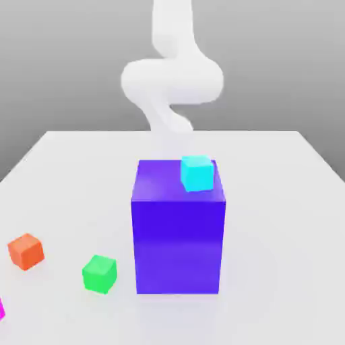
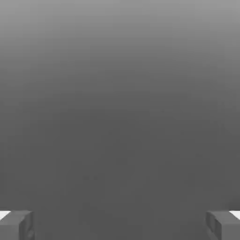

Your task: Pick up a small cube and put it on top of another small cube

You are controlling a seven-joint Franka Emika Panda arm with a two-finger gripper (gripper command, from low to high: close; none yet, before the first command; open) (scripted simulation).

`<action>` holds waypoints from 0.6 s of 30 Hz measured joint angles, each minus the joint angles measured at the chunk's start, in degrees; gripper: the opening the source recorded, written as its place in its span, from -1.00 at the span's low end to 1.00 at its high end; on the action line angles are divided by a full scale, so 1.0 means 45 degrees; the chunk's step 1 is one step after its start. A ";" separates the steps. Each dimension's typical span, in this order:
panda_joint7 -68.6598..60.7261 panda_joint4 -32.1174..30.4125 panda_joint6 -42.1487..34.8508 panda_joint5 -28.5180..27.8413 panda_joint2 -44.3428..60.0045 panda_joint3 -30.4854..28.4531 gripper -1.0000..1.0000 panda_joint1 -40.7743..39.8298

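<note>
The small magenta cube (image 1: 1,309) lies at the exterior view's left edge, cut by the frame (so its facing cannot be told; a cube has no long axis). Smooth, plain-coloured orange (image 1: 26,251), green (image 1: 100,274) and cyan (image 1: 197,173) cubes surround or top a glossy blue-violet block (image 1: 178,236). The rounded white arm (image 1: 172,81) bends behind it; the gripper (image 2: 120,226) is spread wide, nothing between its fingers.

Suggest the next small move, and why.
Probably move the claw toward the magenta cube: its fingers are spread with nothing between them, and that cube sits on the white surface at the exterior view's left edge, unstacked.
</note>
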 joint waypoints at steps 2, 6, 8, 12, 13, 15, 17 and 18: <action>0.1201 0.0100 0.0220 -0.0243 0.0986 0.0206 0.00 -0.0726; 0.3477 0.0285 0.0651 -0.0700 0.2855 0.0580 0.00 -0.2098; 0.4641 0.0378 0.0859 -0.0977 0.3785 0.0667 0.00 -0.2674; 0.6929 0.0565 0.1275 -0.1484 0.5642 0.0675 0.00 -0.3675; 0.7489 0.0612 0.1378 -0.1592 0.6105 0.0632 0.00 -0.3884; 0.8582 0.0704 0.1590 -0.1771 0.7028 0.0472 0.00 -0.4225; 0.9618 0.0794 0.1810 -0.1869 0.7943 0.0259 0.00 -0.4663; 1.0109 0.0837 0.1924 -0.1880 0.8398 0.0167 0.00 -0.4848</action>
